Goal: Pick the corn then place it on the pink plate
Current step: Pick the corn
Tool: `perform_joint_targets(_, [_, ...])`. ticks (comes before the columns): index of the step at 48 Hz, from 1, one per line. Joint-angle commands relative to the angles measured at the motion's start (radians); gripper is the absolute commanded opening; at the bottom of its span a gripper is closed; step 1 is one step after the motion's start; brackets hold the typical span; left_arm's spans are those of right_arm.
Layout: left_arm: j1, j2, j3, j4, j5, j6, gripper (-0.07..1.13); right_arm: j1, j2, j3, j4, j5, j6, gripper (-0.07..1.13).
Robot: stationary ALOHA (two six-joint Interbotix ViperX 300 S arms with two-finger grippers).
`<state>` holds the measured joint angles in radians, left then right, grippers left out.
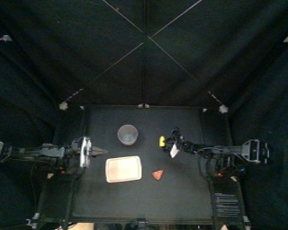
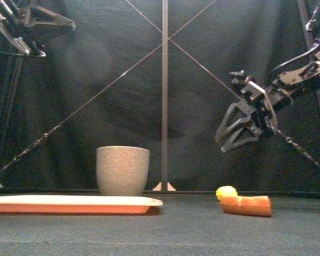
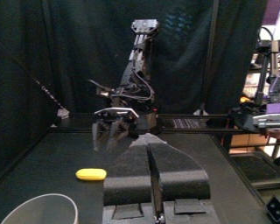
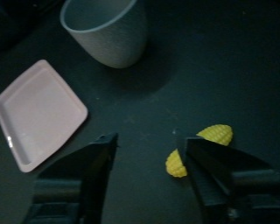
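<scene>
Corn (image 4: 201,149): small yellow cob lying on the bare black table (image 1: 183,193), well apart from the pink plate (image 1: 123,168). In the right wrist view it sits just off one finger of the right gripper (image 4: 149,140), whose fingers are spread wide with nothing between them. That finger covers the cob's middle.

Front view: right gripper (image 2: 232,135) hangs clear above the table, tips pointing down. The corn (image 2: 227,191) shows only as a yellow cap. An orange toy food (image 2: 252,206) lies in front and hides the rest (what kind of food, cannot tell). From above the two are apart, with the corn (image 1: 162,140) further back and the orange toy (image 1: 158,172) nearer the front edge.

Tall grey speckled cup (image 2: 123,170) stands upright behind the plate (image 2: 76,203), which is empty and seen edge-on here. The cup's inside is not visible.

Left gripper (image 3: 152,157): fingers pressed together, holding nothing — parked at the table's left side (image 1: 80,153). Its wrist view shows the corn (image 3: 92,174) and only the rim of the cup (image 3: 38,210), the rest cut off.
</scene>
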<state>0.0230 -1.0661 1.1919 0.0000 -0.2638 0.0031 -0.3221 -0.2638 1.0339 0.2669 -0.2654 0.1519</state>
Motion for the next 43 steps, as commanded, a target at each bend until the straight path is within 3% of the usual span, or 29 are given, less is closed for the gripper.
perform_joint_targets(1, [0.003,0.002,-0.018,0.000,-0.003,0.000,-0.03,-0.037,0.057,-0.038,0.029,-0.017,0.002,0.98])
perform_joint_targets(26, [-0.006,0.002,-0.018,-0.002,-0.002,-0.003,-0.03,-0.141,0.198,-0.080,0.052,0.077,0.000,1.01])
perform_joint_targets(43, [-0.006,0.002,-0.021,0.000,-0.002,0.000,-0.03,-0.117,0.192,-0.086,0.072,0.091,0.002,1.01])
